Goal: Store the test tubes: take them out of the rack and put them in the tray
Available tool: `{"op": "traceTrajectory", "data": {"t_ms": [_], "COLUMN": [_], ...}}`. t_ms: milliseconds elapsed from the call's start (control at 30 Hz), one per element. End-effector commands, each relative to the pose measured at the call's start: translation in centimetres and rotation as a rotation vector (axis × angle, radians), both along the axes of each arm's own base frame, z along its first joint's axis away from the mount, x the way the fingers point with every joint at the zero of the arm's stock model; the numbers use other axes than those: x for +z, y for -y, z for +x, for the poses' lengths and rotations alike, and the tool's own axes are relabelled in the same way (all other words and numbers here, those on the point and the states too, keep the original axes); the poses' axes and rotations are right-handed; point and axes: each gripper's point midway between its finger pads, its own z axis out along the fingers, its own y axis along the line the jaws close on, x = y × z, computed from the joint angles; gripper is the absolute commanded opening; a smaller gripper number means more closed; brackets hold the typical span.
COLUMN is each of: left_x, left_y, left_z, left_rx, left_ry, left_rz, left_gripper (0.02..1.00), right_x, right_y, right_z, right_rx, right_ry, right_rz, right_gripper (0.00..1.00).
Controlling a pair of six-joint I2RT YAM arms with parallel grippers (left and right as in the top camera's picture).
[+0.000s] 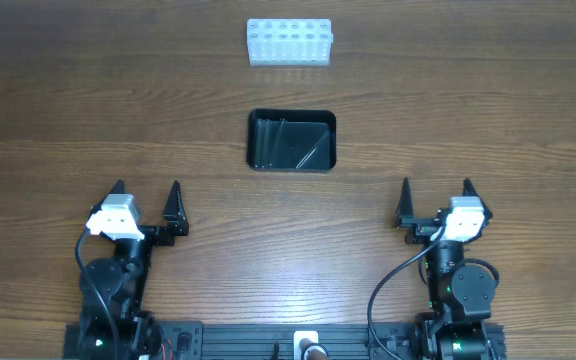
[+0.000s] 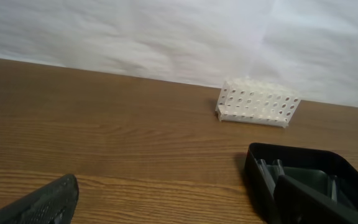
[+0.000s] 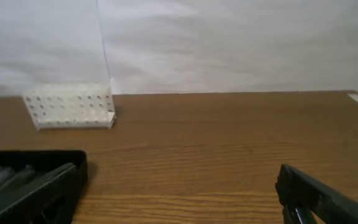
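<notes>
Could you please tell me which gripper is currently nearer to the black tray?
Neither is clearly nearer. The left gripper sits to the tray's left, toward the arm bases. The right gripper mirrors it on the right, about equally far.

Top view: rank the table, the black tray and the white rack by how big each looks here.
1. the table, by far the largest
2. the black tray
3. the white rack
The two containers look about equally wide. The black tray runs deeper up the picture, so it ranks ahead, though only narrowly.
</notes>
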Motion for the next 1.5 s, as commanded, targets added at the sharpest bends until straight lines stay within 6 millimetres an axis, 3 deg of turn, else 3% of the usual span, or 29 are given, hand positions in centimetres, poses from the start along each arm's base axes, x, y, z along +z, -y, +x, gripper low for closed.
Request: {"op": "traceTrajectory", "data": {"t_ms": [33, 400, 1500], "left_x": [-0.1, -0.2, -0.2], "left_y": [0.0, 0.0, 0.0], "left_z": [0.0, 0.0, 0.0], "left_rx": [-0.007, -0.006, -0.006], "left_ry": [0.000, 0.000, 0.000], "left_rz": [0.017, 0.016, 0.016], "left_gripper": [1.000, 1.000, 1.000], "right_x": [-0.2, -1.8, -1.8], "right_y": [-0.4, -0.5, -0.5], "right_z": [0.0, -0.1, -0.1], "right_rx": [0.028, 0.036, 0.033], "right_ry": [0.002, -0.067, -0.066], "right_rz": [-0.089, -0.090, -0.090], "right_gripper": [0.991, 0.993, 0.993]}}
